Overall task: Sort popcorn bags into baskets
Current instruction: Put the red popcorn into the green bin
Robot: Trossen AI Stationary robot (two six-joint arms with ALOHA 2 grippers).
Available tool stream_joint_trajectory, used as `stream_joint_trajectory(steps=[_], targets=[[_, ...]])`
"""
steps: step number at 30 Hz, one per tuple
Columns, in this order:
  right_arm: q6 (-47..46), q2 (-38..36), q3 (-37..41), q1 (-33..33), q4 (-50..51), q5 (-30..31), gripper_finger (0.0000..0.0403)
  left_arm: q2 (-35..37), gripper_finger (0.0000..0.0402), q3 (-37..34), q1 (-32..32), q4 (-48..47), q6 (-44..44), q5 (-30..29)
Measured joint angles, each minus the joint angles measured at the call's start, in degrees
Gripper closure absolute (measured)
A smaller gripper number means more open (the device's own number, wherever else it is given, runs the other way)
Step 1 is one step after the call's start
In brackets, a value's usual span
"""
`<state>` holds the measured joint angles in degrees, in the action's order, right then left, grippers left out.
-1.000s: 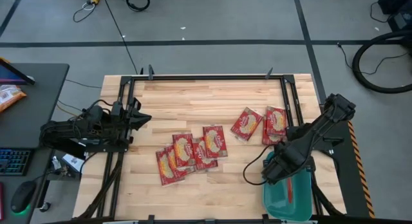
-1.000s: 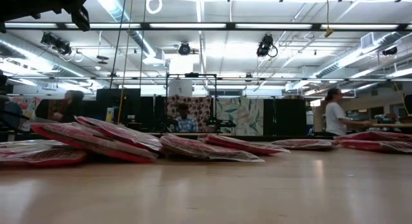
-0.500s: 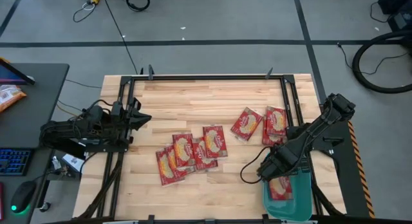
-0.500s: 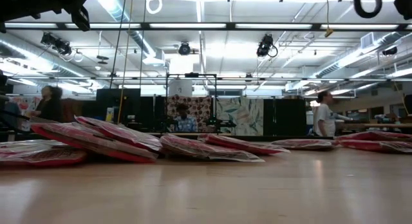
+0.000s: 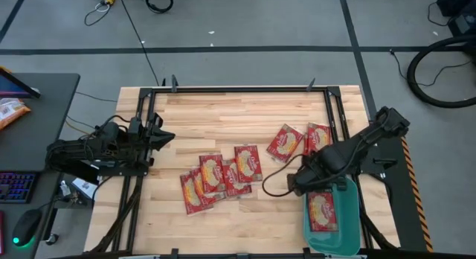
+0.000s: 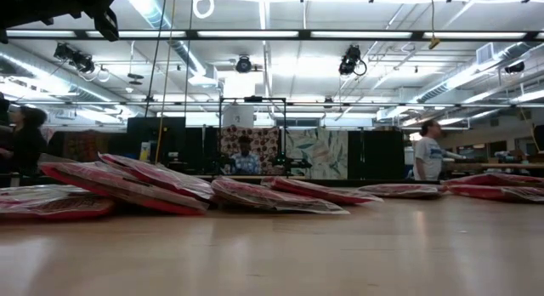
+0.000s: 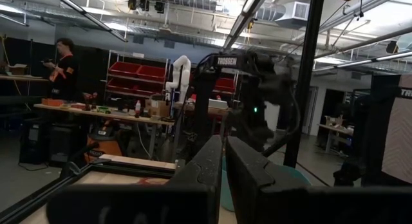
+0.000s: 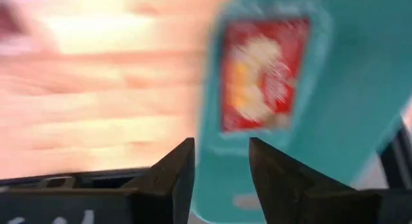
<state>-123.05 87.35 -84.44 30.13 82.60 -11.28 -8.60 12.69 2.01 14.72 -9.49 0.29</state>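
The right end effector hangs with its fingers spread and empty just beside the teal basket at the desk's near right corner, where one popcorn bag already lies flat. I think the raised, bent right arm is clear of the basket's rim and the two bags near the right edge. The left end effector, pressed together, waits at the left edge.
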Motion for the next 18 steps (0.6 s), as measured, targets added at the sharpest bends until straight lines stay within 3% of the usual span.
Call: stream_joint_trajectory(steps=[5, 14, 18], targets=[[9.2, 0.0, -3.2, -2.5, -3.9, 11.7, 0.0252, 0.0, 0.0374, 0.0, 0.0, 0.0, 0.0, 0.0], [33.5, 1.0, -3.5, -12.2, -15.4, 23.5, 0.0252, 0.0, 0.0374, 0.0, 0.0, 0.0, 0.0, 0.0], [44.2, 2.8, -3.5, -17.9, -18.1, 24.8, 0.0252, 0.0, 0.0374, 0.0, 0.0, 0.0, 0.0, 0.0]])
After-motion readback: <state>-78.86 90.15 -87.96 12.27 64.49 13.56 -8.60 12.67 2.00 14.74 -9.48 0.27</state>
